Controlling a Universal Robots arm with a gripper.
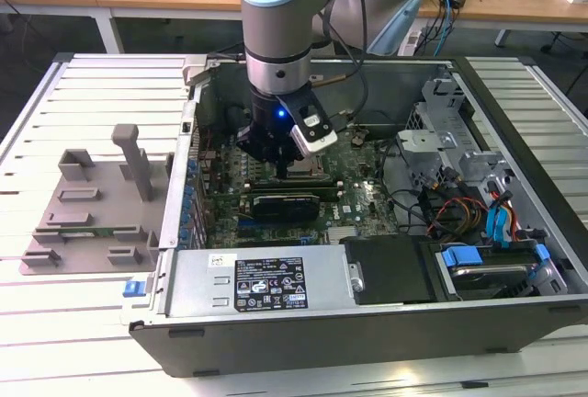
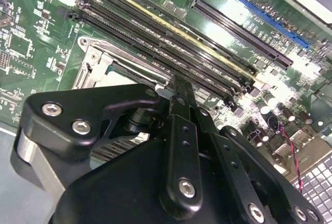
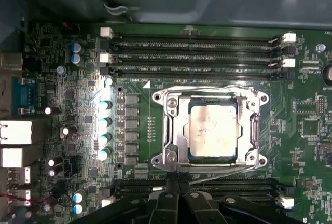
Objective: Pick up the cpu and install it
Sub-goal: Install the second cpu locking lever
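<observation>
The cpu [image 3: 213,130], pale silvery-grey top up, lies flat inside the socket frame [image 3: 175,130] on the motherboard [image 3: 135,146]. It looks seated square in the frame's opening; frame edges surround it on all four sides. First wrist view gives the clearest look at it.

Pincer [image 3: 177,180] — black linkage arms and bolts show in both wrist views. In the first wrist view its tips meet in a narrow point right at the socket frame's near edge, just beside the cpu, nothing between them. Reads as clenched and empty. In the second wrist view the same tips [image 2: 182,86] reach over the frame's [image 2: 96,68] silvery corner; the cpu itself is mostly hidden behind the linkage there.

Memory slots [image 3: 192,55], long dark rows, run along the far side of the socket; another bank [image 3: 228,185] runs on the near side, partly under the pincer. A row of small capacitors [image 3: 105,123] stands beside the socket.

Exterior view: arm [image 1: 280,20] comes straight down into the open computer case [image 1: 367,323], which lies on its side on a slatted tabletop [image 1: 55,121]. Pincer [image 1: 292,163] low over the board, mid-case. A black card [image 1: 287,202] sits just in front of it. Grey fixture [image 1: 96,209] rests on the tabletop at the exterior view's left, apart from the case
</observation>
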